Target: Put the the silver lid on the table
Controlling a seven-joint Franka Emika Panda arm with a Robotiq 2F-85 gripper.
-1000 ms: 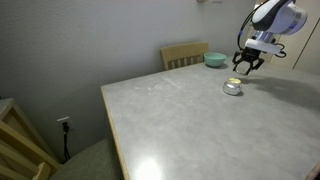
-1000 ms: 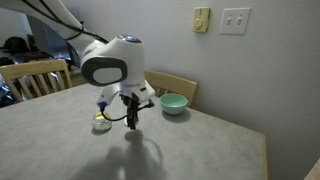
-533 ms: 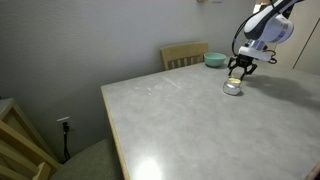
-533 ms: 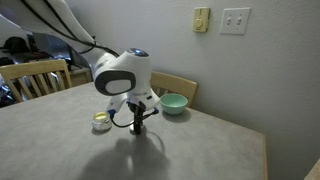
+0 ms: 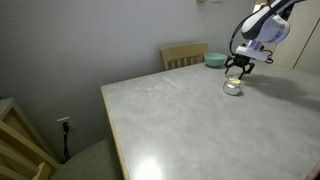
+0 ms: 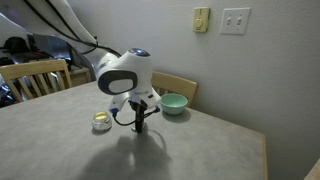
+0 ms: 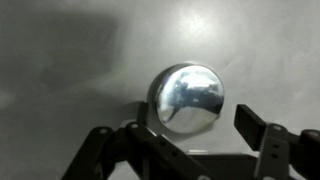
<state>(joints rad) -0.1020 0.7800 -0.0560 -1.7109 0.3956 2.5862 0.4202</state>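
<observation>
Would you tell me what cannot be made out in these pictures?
- In an exterior view, whether the gripper touches the silver lid: both too small.
- In an exterior view, the gripper's upper part: hidden behind the white wrist housing.
- In the wrist view, the gripper's body: cut off by the bottom edge.
- The teal bowl's inside: seen from the side, too small.

The silver lid [image 7: 187, 97] is showing polished, mirror-bright metal, smooth and glossy. The table [image 5: 180, 110] is wearing a pale marbled top with a soft sheen, while the chair [image 5: 185, 55] is showing light, matt wood.
</observation>
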